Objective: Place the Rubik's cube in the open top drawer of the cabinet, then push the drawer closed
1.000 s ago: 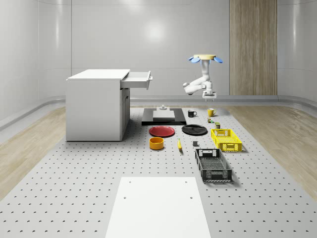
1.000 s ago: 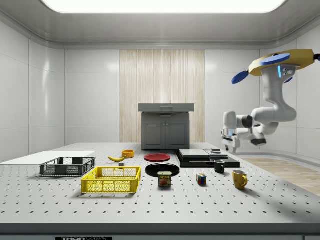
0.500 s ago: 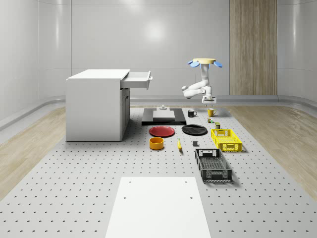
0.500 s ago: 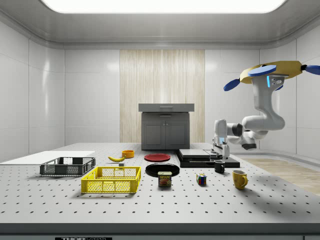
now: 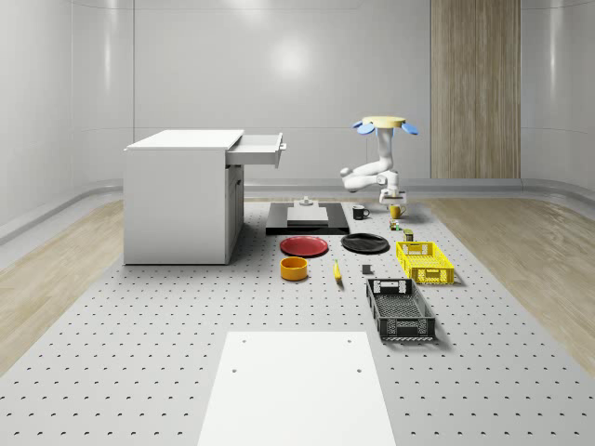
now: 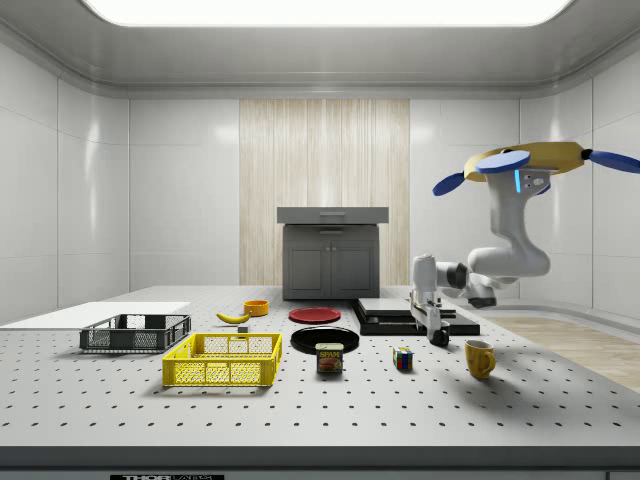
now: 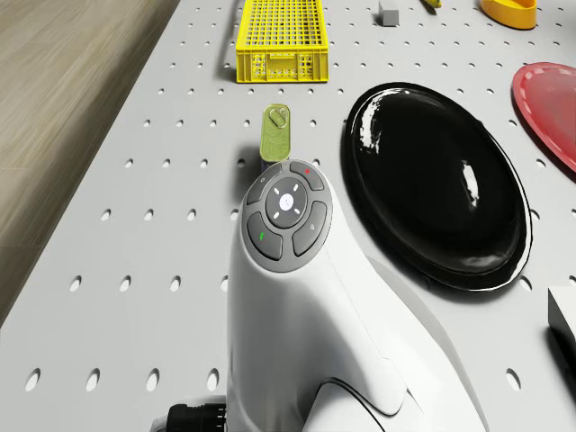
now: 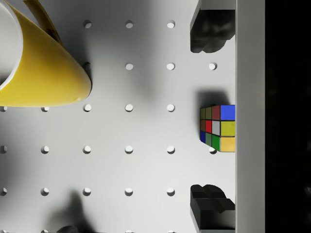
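The big white cabinet (image 5: 184, 195) has its top drawer (image 5: 258, 149) pulled out. The drone (image 6: 530, 160) hovers over the table's far end. Its gripper (image 6: 432, 330) hangs spread wide above the small colourful Rubik's cube (image 8: 217, 128) beside a yellow mug (image 8: 36, 58).

the black plate (image 7: 438, 184) looked glossy; the perforated table (image 7: 144, 162) was matt grey; the yellow crate (image 7: 280, 39) showed plastic mesh; the arm's shell (image 7: 306, 333) gleamed smooth white.
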Motion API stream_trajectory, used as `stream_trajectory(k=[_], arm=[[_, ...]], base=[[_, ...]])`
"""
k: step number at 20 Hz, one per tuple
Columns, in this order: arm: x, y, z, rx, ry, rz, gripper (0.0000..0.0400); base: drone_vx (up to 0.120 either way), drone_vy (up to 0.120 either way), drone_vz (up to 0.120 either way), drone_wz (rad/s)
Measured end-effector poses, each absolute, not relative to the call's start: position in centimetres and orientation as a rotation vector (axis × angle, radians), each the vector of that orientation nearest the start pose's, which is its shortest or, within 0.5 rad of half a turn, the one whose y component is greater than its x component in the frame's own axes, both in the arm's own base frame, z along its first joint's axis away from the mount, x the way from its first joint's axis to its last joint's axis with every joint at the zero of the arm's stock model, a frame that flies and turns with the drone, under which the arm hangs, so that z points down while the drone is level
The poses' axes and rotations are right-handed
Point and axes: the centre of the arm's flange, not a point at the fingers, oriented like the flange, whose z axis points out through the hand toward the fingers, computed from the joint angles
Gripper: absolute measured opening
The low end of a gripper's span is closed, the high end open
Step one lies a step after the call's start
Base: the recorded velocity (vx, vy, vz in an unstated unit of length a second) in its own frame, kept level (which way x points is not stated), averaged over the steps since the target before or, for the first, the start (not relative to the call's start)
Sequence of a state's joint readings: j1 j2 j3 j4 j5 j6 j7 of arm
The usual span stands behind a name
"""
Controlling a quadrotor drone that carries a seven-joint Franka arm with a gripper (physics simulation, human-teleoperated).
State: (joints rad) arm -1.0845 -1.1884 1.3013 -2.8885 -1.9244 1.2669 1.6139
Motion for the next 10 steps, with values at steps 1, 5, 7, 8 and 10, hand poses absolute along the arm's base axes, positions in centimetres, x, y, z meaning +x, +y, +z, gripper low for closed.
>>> stream_trajectory(k=[1,5,7,8,10], arm=[[30.68,-0.01,49.08,0.001,-0.002,0.784,0.0400],[30.68,-0.01,49.07,0.001,-0.002,0.784,0.0400],[30.68,-0.01,49.07,0.001,-0.002,0.785,0.0400],[30.68,-0.01,49.07,0.001,-0.002,0.785,0.0400],[30.68,-0.01,49.07,0.001,-0.002,0.785,0.0400]], base=[[0.120,-0.120,-0.120,0.000],[0.120,-0.030,-0.120,0.000],[0.120,0.000,-0.120,0.000],[0.120,0.000,-0.120,0.000],[0.040,0.000,-0.120,0.000]])
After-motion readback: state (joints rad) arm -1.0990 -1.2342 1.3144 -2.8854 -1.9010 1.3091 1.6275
